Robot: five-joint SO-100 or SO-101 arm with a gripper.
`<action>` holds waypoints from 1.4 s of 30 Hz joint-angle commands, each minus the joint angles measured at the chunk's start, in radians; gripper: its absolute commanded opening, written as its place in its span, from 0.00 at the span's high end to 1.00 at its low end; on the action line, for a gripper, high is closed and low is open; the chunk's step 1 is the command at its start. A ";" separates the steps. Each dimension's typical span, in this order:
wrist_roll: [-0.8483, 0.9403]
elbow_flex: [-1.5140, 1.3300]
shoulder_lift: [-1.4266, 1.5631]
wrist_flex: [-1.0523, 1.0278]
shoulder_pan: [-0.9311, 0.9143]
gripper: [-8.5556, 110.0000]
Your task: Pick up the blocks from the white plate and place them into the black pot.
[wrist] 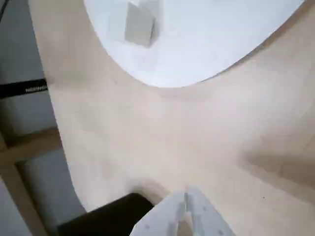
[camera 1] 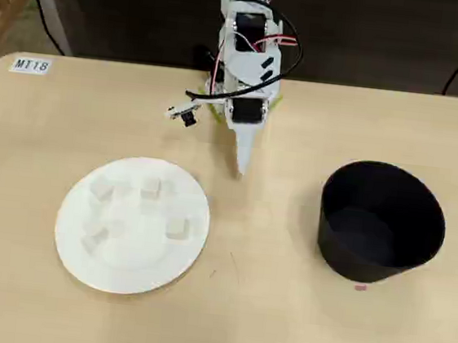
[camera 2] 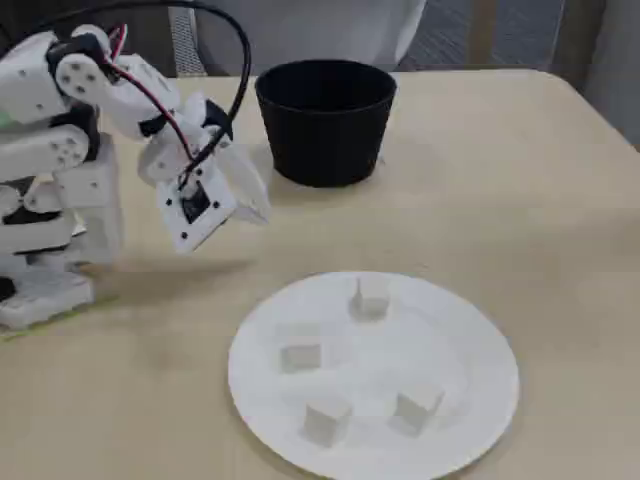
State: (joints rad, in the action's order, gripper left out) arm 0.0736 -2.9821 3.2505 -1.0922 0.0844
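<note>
**Arm folded near base, blocks on plate**

Gripper point(camera 1: 241, 166) hangs above bare table point(camera 1: 246, 321), fingers pressed together, holding nothing. Four blocks point(camera 2: 369, 298) sit apart on the white plate point(camera 2: 480, 340). In the overhead view, the black pot point(camera 1: 381, 224) stands well right of the plate, interior dark, contents not discernible.

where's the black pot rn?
In the overhead view the black pot stands on the right side of the table, apart from the white plate on the left; the gripper hangs between them, nearer the far edge.
</note>
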 commanded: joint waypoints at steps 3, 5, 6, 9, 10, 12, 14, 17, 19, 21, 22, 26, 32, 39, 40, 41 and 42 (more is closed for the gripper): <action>-0.221 -0.106 0.003 0.908 -0.074 0.95; -0.222 -0.106 0.003 0.908 -0.071 0.95; -0.224 -0.106 0.003 0.908 -0.067 0.95; -0.224 -0.106 0.003 0.907 -0.061 0.95; -0.224 -0.106 0.003 0.905 -0.060 0.95; -0.219 -0.106 0.003 0.902 -0.060 0.95; -0.219 -0.106 0.003 0.902 -0.061 0.95; -0.216 -0.106 0.003 0.902 -0.064 0.95; -0.213 -0.106 0.003 0.900 -0.066 0.95; -0.192 -0.098 0.003 0.861 -0.067 0.95; -0.156 -0.069 0.003 0.784 -0.067 0.95; -0.063 0.138 -0.025 0.382 -0.127 0.95; 0.018 0.561 -0.446 0.121 -0.176 0.95; 0.094 1.187 -1.058 -0.379 -0.396 0.95; 0.100 1.204 -1.092 -0.402 -0.451 0.95; 0.107 1.207 -1.114 -0.416 -0.508 0.95; 0.112 1.207 -1.131 -0.425 -0.561 0.95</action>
State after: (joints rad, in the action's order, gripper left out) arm 0.1733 -1.8699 2.1890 -1.4603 -0.3467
